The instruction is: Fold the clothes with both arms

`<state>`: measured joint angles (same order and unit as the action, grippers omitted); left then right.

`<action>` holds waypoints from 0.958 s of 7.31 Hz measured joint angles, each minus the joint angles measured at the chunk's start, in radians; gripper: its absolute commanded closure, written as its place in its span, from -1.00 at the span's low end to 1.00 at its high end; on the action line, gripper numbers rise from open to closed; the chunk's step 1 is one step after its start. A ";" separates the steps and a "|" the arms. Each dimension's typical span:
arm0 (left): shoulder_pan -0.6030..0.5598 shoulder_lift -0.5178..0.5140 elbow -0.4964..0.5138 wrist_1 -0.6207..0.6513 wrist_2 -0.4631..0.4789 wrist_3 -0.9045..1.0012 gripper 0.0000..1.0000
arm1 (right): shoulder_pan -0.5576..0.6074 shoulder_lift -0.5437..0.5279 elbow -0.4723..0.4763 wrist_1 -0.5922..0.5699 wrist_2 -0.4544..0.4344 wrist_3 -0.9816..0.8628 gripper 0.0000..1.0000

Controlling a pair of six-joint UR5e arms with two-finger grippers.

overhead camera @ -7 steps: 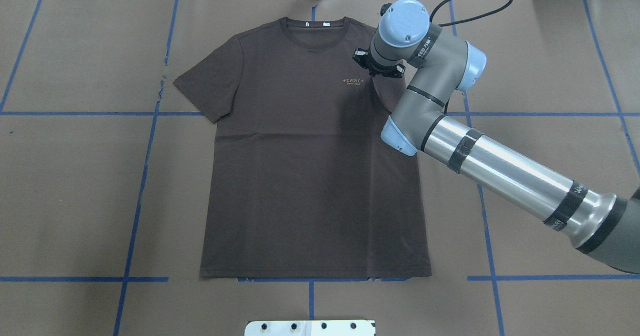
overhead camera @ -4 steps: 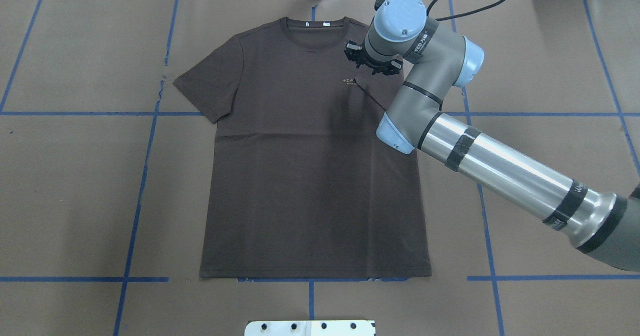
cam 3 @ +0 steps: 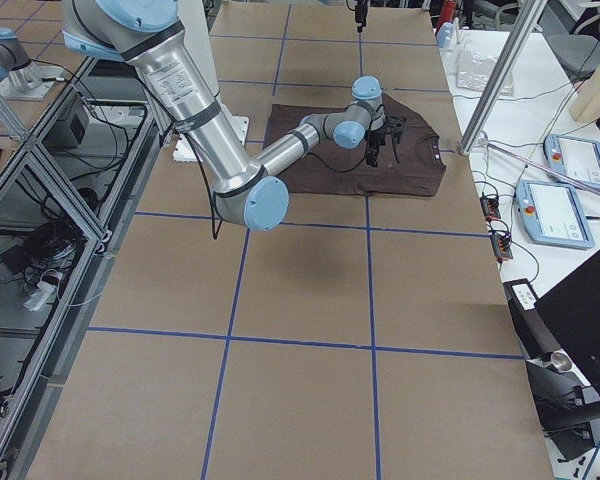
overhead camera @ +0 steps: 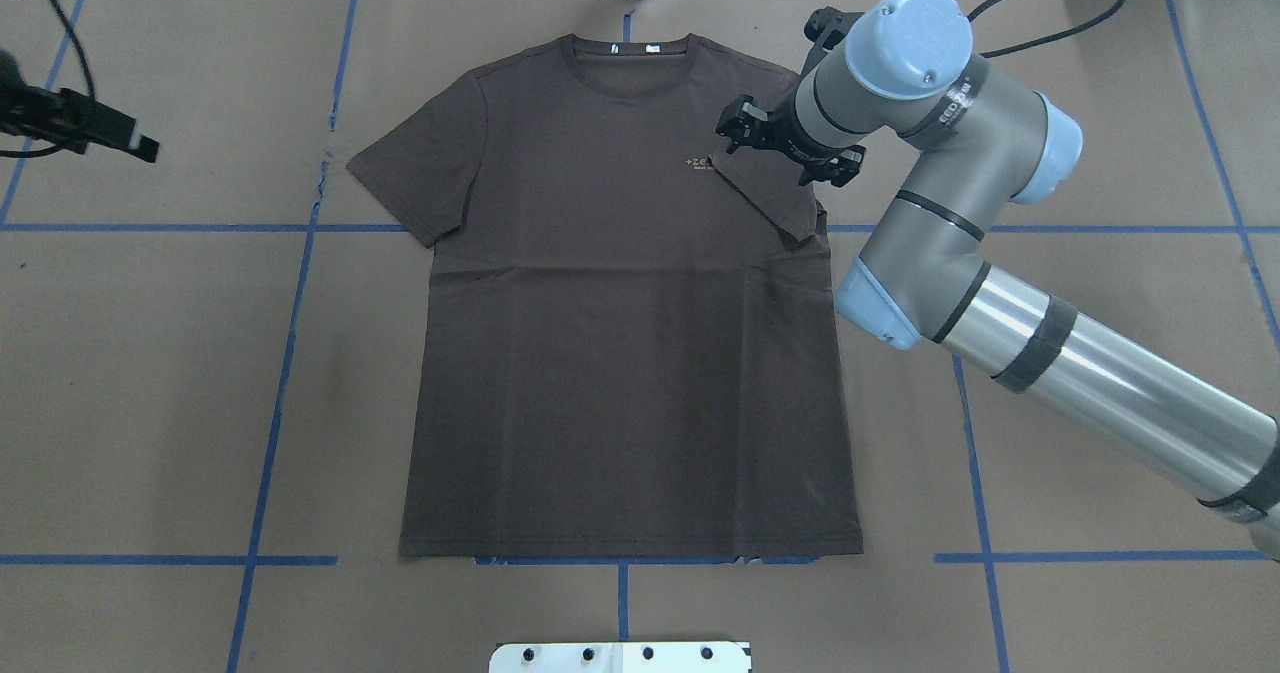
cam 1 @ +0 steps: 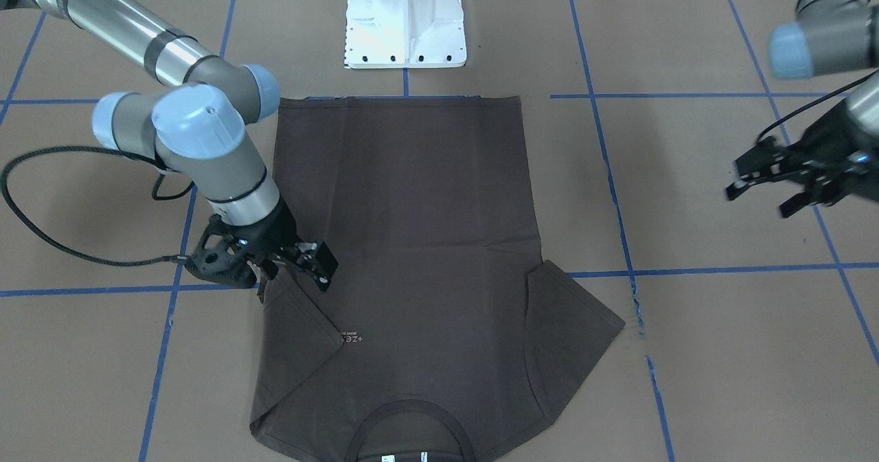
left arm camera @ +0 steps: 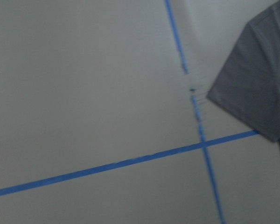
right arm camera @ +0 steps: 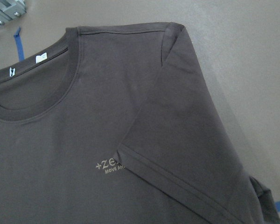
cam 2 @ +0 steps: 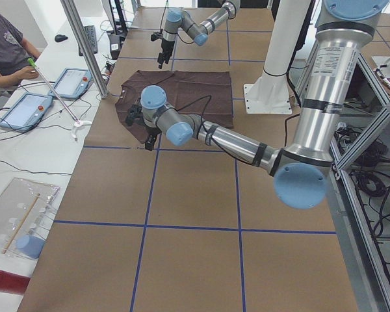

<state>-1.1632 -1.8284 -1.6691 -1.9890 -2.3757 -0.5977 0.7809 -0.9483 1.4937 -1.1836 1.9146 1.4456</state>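
1. Two arms, front-facing view. The T-shirt [cam 1: 412, 228] lies flat on the surface [cam 1: 721, 352], with its hem toward the pedestal [cam 1: 405, 16] and its collar [cam 1: 412, 421] away from it. The long axis therefore runs straight out from the robot. The right end effector [cam 1: 292, 273] hangs low beside the folded sleeve [cam 1: 302, 338], jaws spread and gripping nothing. The left end effector [cam 1: 762, 198] hovers well apart from the cloth, jaws also spread and empty.
2. Overhead view. The flat sleeve [overhead camera: 410, 173] points toward the left end effector [overhead camera: 120, 138], which is the nearer of the two to it. Only bare surface [overhead camera: 150, 403] lies between them. The right end effector [overhead camera: 790, 148] sits over the folded sleeve [overhead camera: 770, 193] on the T-shirt [overhead camera: 620, 353].
3. Left side view. The near arm's left end effector [cam 2: 148, 136] hangs beyond the edge of the T-shirt [cam 2: 201, 91]. Its jaw state cannot be judged from here.
4. Right side view. The right end effector [cam 3: 375, 150] is above the T-shirt [cam 3: 400, 175].
5. Left wrist view (blurred). The flat sleeve [left arm camera: 256, 93] fills the right edge, past crossing tape lines [left arm camera: 203, 144].
6. Right wrist view. The folded sleeve [right arm camera: 186, 140] lies diagonally across the chest, its hem partly covering the lettering [right arm camera: 109, 165].
7. Judgement. The flat sleeve is probably next, and a sideways approach across the open surface looks unobstructed.
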 measured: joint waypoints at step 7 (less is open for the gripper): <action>0.238 -0.296 0.414 -0.159 0.357 -0.373 -0.63 | 0.029 -0.128 0.156 -0.014 0.003 -0.012 -1.00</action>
<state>-0.9249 -2.1246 -1.2554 -2.1482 -2.0190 -0.9709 0.8094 -1.0767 1.6494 -1.1980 1.9180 1.4339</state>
